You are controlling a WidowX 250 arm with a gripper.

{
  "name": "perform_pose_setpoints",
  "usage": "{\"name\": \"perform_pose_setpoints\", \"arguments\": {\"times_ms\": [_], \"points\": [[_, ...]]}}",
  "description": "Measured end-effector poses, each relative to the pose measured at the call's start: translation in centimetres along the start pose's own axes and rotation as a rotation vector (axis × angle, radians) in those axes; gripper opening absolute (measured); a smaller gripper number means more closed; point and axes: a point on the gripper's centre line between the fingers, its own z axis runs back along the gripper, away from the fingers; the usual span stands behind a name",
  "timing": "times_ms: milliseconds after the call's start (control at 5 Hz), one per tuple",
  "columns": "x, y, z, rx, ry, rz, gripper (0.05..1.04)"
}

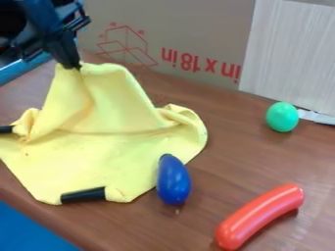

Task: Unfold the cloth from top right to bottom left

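The gripper [73,65] is at the upper left, shut on the top edge of the yellow cloth [108,157]. From that pinch the cloth hangs down in a raised peak, while its lower part lies spread on the brown table. A fold bunches up at the cloth's right side, and another at its left edge. Black strips mark the cloth's bottom edge and its left edge.
A blue egg-shaped object [173,180] lies against the cloth's lower right edge. The red sausage-like toy [260,216] is at the lower right, the green ball [282,117] at the right. A cardboard panel [203,29] stands along the back.
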Motion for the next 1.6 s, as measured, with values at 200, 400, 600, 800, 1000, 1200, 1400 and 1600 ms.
{"name": "perform_pose_setpoints", "arguments": {"times_ms": [200, 400, 600, 800, 1000, 1200, 1400, 1600], "points": [[1.6, -0.7, -0.9, 0.065, -0.020, 0.049, 0.055], [3.2, -1.4, -2.5, 0.111, -0.004, 0.099, 0.055], [4.8, -2.0, -3.7, 0.148, -0.010, 0.127, 0.055], [6.3, -2.2, -4.9, 0.216, -0.034, 0.124, 0.055], [6.6, -3.5, -6.0, 0.321, -0.038, 0.026, 0.055], [6.6, -3.9, -6.8, 0.425, 0.014, -0.069, 0.055], [6.8, -3.9, -7.6, 0.461, 0.078, -0.138, 0.066], [7.3, -3.2, -8.0, 0.433, 0.126, -0.121, 0.158]]}}
